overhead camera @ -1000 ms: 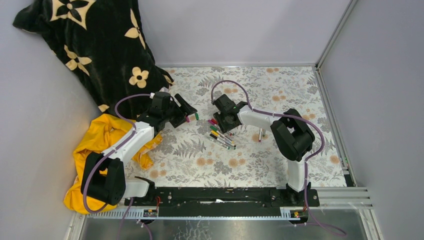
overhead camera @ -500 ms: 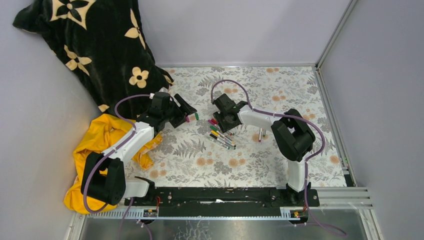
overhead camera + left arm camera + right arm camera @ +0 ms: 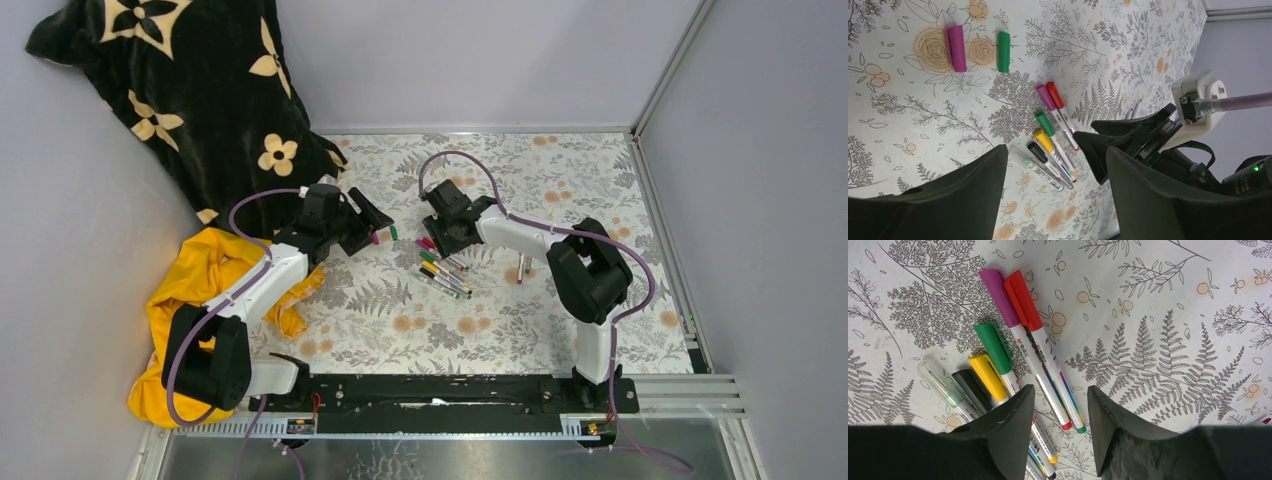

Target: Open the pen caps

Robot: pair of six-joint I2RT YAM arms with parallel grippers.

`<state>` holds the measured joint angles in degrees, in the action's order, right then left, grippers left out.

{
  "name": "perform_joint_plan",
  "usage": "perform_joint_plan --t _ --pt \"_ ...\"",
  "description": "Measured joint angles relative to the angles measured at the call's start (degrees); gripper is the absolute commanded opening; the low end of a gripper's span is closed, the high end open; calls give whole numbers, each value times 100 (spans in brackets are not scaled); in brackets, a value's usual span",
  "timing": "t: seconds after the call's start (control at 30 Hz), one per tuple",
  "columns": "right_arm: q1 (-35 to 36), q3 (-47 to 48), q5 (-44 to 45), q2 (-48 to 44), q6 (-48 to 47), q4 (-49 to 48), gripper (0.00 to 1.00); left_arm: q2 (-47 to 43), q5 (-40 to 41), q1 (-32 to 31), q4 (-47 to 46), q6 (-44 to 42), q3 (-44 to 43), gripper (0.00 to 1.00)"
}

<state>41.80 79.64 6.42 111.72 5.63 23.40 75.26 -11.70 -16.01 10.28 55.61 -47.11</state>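
Six pens lie side by side on the floral table (image 3: 560,180). Their caps are magenta (image 3: 998,297), red (image 3: 1023,300), green (image 3: 992,347), yellow (image 3: 984,372), black (image 3: 970,388) and clear (image 3: 940,381). The cluster (image 3: 442,268) also shows in the left wrist view (image 3: 1048,135). A loose magenta cap (image 3: 956,48) and a loose green cap (image 3: 1004,44) lie apart on the table. My right gripper (image 3: 1060,392) is open and empty, just above the pens' barrels (image 3: 440,238). My left gripper (image 3: 1055,195) is open and empty, left of the pens (image 3: 378,226).
A black flowered blanket (image 3: 200,90) hangs at the back left. A yellow cloth (image 3: 200,285) lies under the left arm. Two thin capless pens (image 3: 520,268) lie right of the cluster. Grey walls close in the back and right.
My right gripper has shifted slightly toward the far side over the pens' barrels. The left arm and the pens have not moved.
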Motion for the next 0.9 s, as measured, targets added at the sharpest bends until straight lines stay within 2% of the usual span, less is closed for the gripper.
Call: perform_joint_plan --t 0.9 --pt "-101 -118 -42 205 -92 -203 49 0 0 70 -68 15 35 79"
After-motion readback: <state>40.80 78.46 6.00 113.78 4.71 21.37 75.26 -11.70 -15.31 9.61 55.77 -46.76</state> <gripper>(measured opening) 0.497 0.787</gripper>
